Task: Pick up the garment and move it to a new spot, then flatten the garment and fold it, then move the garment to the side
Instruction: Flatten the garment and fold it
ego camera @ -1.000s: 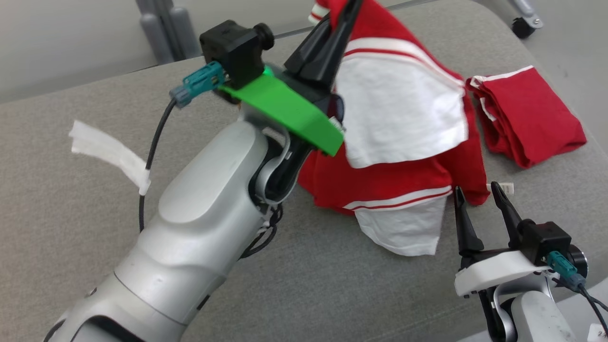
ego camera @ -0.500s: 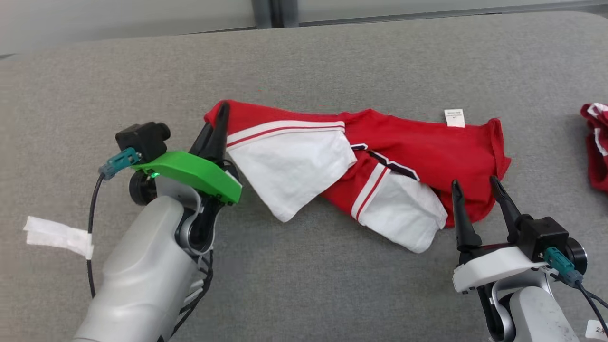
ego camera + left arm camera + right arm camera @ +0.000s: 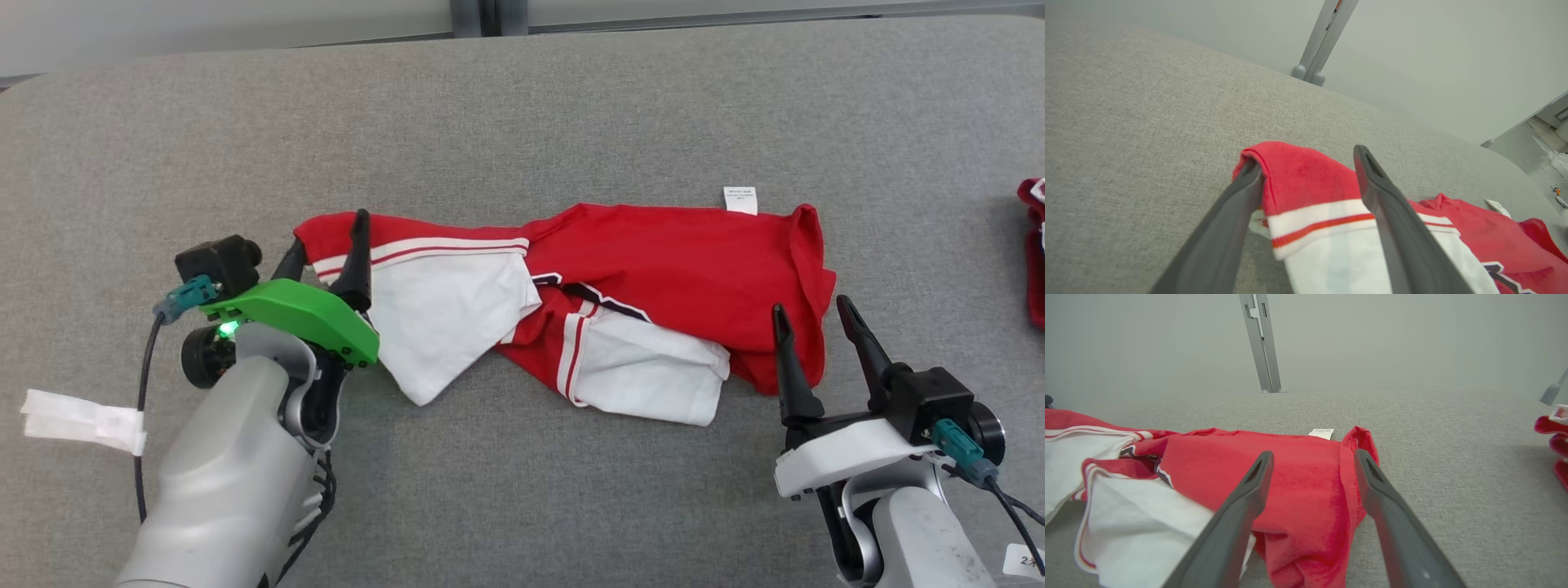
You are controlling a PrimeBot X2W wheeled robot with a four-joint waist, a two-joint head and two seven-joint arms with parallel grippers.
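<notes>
**Left hand [image 3: 329, 233] stood spread at the garment's [image 3: 686, 253] left corner**

The left hand's two dark fingers [image 3: 1229, 228] were well apart and clamped on nothing. In the left wrist view the garment's red corner, crossed by a white band with a red stripe, lay between them. The cloth touched the inner side of one finger and passed behind the other.

The garment lay on the grey fabric counter [image 3: 522, 106], stretched in a crumpled band from left to right across its middle. Its body was red. Two white sleeves edged with striped trim lay along the side nearer the robot, and a strip of dark lettering showed in a fold near the middle. A small white label [image 3: 740, 199] stuck out from the far edge, toward the right end.

The right hand [image 3: 810, 306] also had its fingers apart, holding nothing. Its tips stood at the garment's right end. In the right wrist view one finger crossed in front of the red cloth and the other stood just beside the hem. Whether either finger touched the cloth could not be told.

A second red garment [image 3: 1033, 253] with white trim sat at the counter's right edge, well apart from the first. A strip of white tape [image 3: 82, 420] was wrapped on the black cable [image 3: 140, 392] beside the left arm.
</notes>
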